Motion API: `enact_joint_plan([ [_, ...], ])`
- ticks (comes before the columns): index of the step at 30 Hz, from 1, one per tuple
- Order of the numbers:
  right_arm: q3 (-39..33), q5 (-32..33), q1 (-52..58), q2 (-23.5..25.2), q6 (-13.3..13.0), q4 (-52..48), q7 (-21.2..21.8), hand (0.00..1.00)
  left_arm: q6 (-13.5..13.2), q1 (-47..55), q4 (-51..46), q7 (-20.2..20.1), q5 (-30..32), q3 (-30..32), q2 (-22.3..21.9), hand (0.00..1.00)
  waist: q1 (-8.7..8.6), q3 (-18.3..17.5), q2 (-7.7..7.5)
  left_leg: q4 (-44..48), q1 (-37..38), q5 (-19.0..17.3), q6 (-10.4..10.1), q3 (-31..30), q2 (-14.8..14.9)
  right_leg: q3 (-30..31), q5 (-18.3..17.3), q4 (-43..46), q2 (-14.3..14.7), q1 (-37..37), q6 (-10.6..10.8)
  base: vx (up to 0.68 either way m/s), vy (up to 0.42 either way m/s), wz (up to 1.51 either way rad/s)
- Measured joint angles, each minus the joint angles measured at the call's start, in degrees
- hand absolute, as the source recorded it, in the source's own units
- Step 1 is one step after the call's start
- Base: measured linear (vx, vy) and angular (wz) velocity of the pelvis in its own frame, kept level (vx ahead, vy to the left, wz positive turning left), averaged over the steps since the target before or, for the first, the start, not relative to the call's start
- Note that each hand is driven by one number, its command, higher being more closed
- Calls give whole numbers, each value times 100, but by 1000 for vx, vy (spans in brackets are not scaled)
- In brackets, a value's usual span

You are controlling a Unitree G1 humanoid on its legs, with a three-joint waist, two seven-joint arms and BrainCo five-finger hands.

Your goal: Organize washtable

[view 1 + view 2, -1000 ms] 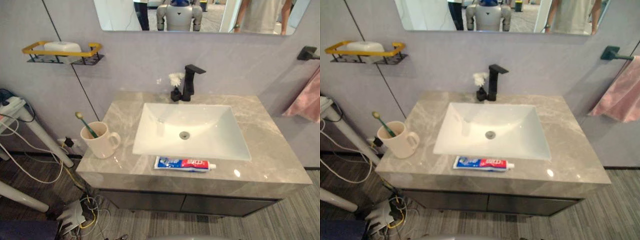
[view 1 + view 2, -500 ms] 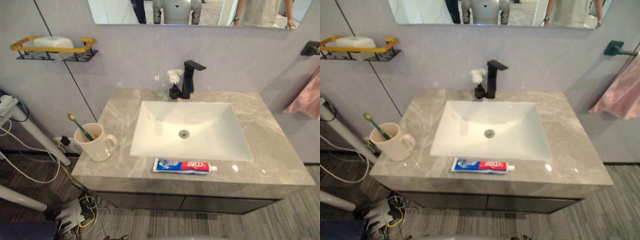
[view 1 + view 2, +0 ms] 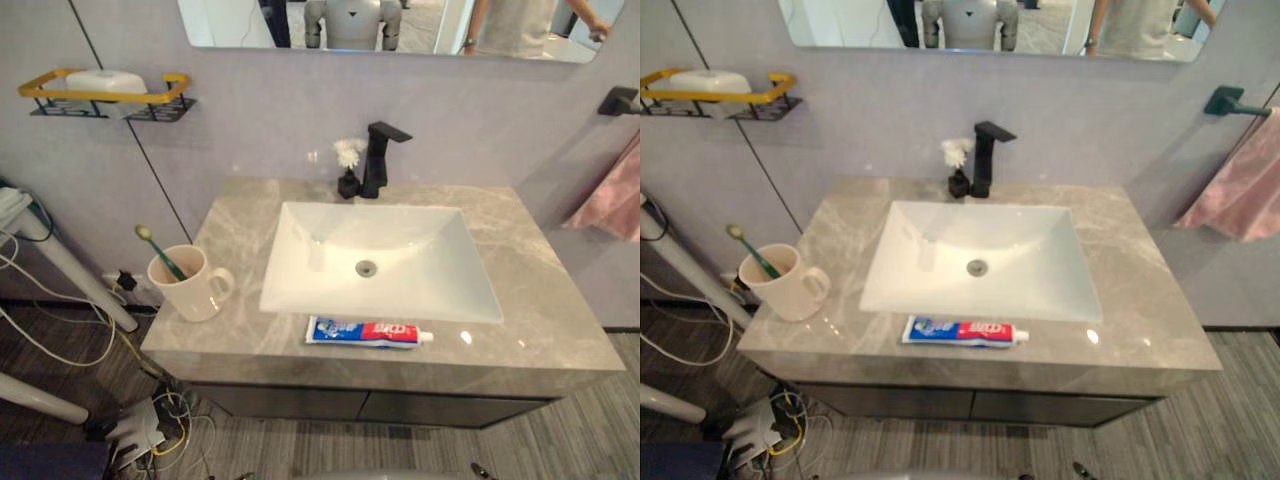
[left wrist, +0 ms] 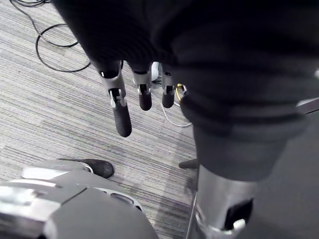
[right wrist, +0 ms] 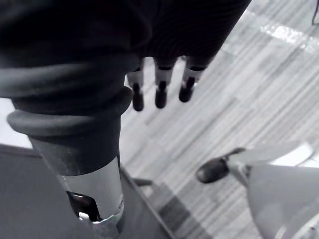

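A red, white and blue toothpaste tube (image 3: 368, 331) lies flat on the grey marble countertop (image 3: 560, 310), just in front of the white sink basin (image 3: 400, 230). At the counter's left end stands a cream mug (image 3: 190, 284) holding a green toothbrush (image 3: 157, 248). My left hand (image 4: 144, 94) hangs over the striped floor with straight fingers, holding nothing. My right hand (image 5: 160, 92) hangs the same way over the floor, fingers straight and empty. Both hands are low, away from the counter.
A black faucet (image 3: 378, 158) and a small vase of white flowers (image 3: 348, 165) stand behind the basin. A yellow-railed wall shelf (image 3: 105, 95) carries a white soap. A pink towel (image 3: 610, 195) hangs at the right. Cables and a power strip (image 3: 140, 430) lie on the floor at the left.
The head camera has shifted a little, so the whole scene sits slightly differently. Nothing on the counter has moved.
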Motion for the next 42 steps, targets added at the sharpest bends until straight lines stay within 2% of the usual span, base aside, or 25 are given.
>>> enact_joint_plan([
  [3, -385, 20, 36, -27, -3, -750, -161, 0, 3, 3, -18, 9, 3, 154, -63, 0, -5, 7, 15, -27, 30, 0, 0, 71, 2, 41, -1, 53, 1, -35, 1, -21, -21, -8],
  [6, -714, 4, 159, -30, -42, -2171, -474, 0, 29, 104, -258, 16, 23, 263, -175, 0, -20, 15, 49, -34, 48, 0, 0, 154, 4, 122, -3, 103, 2, -96, 2, -33, -29, -11],
  [9, -1139, -45, 153, -59, -113, -2939, -760, 0, 46, 132, -411, 18, 69, 266, -264, 0, -16, 8, 52, -33, 52, 0, 0, 172, 15, 126, -4, 104, 8, -97, 3, -33, -40, -2],
  [11, -1175, -61, 188, -52, -105, -3321, -938, 0, 54, 182, -471, 10, 180, 266, -294, 0, -26, 1, 64, -32, 62, 0, 0, 194, 16, 135, -3, 105, 8, -97, 3, -33, -39, -3],
  [14, -1173, -294, 208, 51, -67, -4181, -1073, 0, 66, 245, -575, -7, 296, 267, -326, 0, -144, -4, 77, -42, 86, -2, -3, 218, 17, 159, -24, 151, 6, -116, 33, -37, -39, -5],
  [18, -1196, -562, 222, 33, -78, -5338, -1115, 0, 74, 246, -586, -14, 422, 256, -325, 0, -160, -21, 59, -54, 87, -2, -4, 276, 20, 277, -39, 220, 18, -224, 58, -33, -40, -12],
  [20, -1187, -739, 200, -170, -97, -5721, -1024, 0, 74, 258, -587, -24, 462, 208, -286, 0, -162, -65, 10, -55, 60, -2, -4, 287, 16, 299, -37, 222, 24, -263, 61, -17, -37, -5],
  [23, -1152, -719, 0, -730, -147, -5739, -686, 0, 69, 306, -582, -140, 476, -107, -122, 0, -190, -137, -72, -31, 11, -2, -4, 244, 10, 283, -36, 210, 21, -280, 60, -11, -35, 3],
  [26, -949, -606, -259, -1350, -442, -5741, -256, 0, 51, 333, -576, -270, 479, -345, 40, 0, -191, -164, -117, 14, -40, -4, -4, 181, 9, 259, -32, 196, 16, -282, 57, -22, -40, 6],
  [31, -327, -205, -550, -2164, -730, -5871, 457, 0, 38, 356, -571, -382, 519, -515, 115, 0, -171, -179, -139, 112, -189, -4, -4, -30, 11, 102, -30, 186, -5, -268, 58, -40, -52, 17],
  [34, 375, 251, -894, -2554, -806, -6173, 955, 0, 23, 422, -571, -405, 520, -515, 109, 0, -152, -182, -134, 136, -207, -3, -3, -161, 15, 65, -27, 188, -4, -227, 63, -34, -43, 13],
  [36, 1012, 657, -1111, -2939, -926, -6392, 1465, 0, -52, 484, -575, -412, 519, -512, 112, 0, -150, -191, -152, 171, -246, -4, -3, -290, 16, -46, -28, 188, -14, -167, 63, -35, -37, 23],
  [38, 1460, 808, -1328, -3132, -973, -6495, 1689, 0, -82, 500, -588, -427, 518, -508, 114, 0, -137, -196, -164, 204, -292, -4, -2, -346, 16, -84, -28, 189, -18, -166, 63, -42, -37, 18],
  [39, 1953, 989, -1517, -3314, -989, -6577, 1940, 0, -89, 506, -588, -466, 518, -508, 113, 0, -133, -211, -183, 228, -344, -2, -1, -420, 18, -145, -28, 191, -20, -162, 63, -43, -43, 18],
  [40, 2150, 1082, -1592, -3370, -990, -6584, 2070, 0, -90, 507, -588, -483, 518, -506, 112, 0, -130, -221, -180, 240, -359, -2, -1, -438, 21, -161, -28, 191, -20, -161, 63, -37, -40, 16],
  [42, 2969, 1237, -1826, -3487, -967, -6588, 2492, 0, -97, 509, -591, -516, 518, -506, 108, 0, -54, -244, -180, 292, -406, -2, -1, -489, 27, -194, -28, 195, -19, -158, 63, -22, -26, 10],
])
